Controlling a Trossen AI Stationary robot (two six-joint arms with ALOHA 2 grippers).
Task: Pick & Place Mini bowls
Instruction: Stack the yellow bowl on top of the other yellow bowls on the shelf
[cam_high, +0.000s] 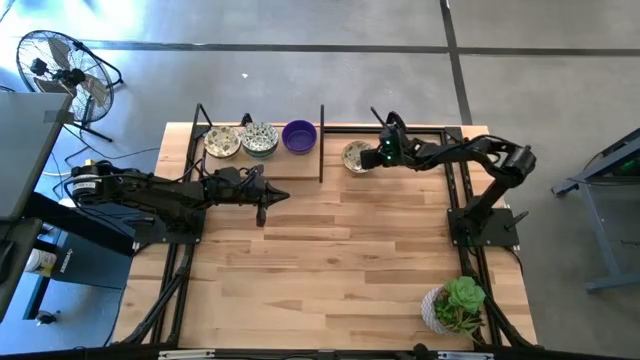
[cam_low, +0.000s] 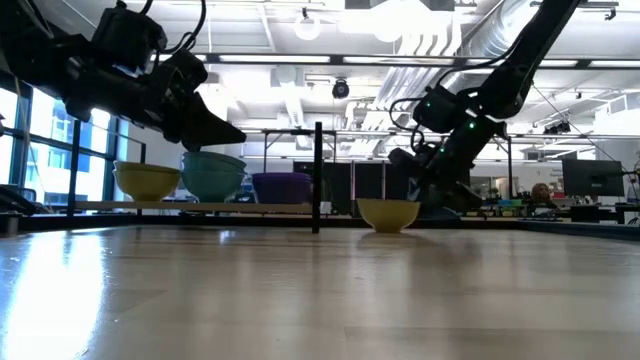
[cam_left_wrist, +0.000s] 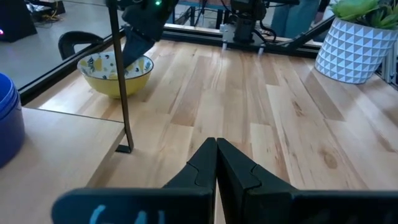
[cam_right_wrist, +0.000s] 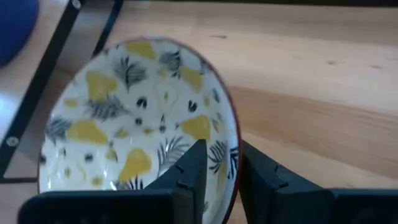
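A cream mini bowl with yellow and dark leaf prints (cam_right_wrist: 137, 124) stands on its base on the table (cam_high: 357, 157), just right of a black post. My right gripper (cam_right_wrist: 221, 155) is shut on it, coming from the table's right (cam_high: 374, 155). More mini bowls stand on a raised board at the far left: a cream one (cam_high: 222, 141), a patterned stack (cam_high: 261, 139) and a purple one (cam_high: 299, 136). My left gripper (cam_high: 284, 195) hovers shut in front of that board, holding nothing (cam_left_wrist: 216, 144). My right gripper holds the bowl's rim (cam_right_wrist: 234, 146) on the side nearest its arm. One finger (cam_right_wrist: 194, 163) is inside the bowl and the other (cam_right_wrist: 260, 171) outside. The fingers slant down from the table's right. The bowl stands upright with its base on the table (cam_low: 388, 226).
A black upright post (cam_high: 322, 145) stands between the raised board (cam_high: 270, 168) and the held bowl. A green plant in a white pot (cam_high: 455, 305) stands at the near right corner. Black frame rails (cam_high: 455, 170) run along the table's sides. Bare wood fills the middle and near part.
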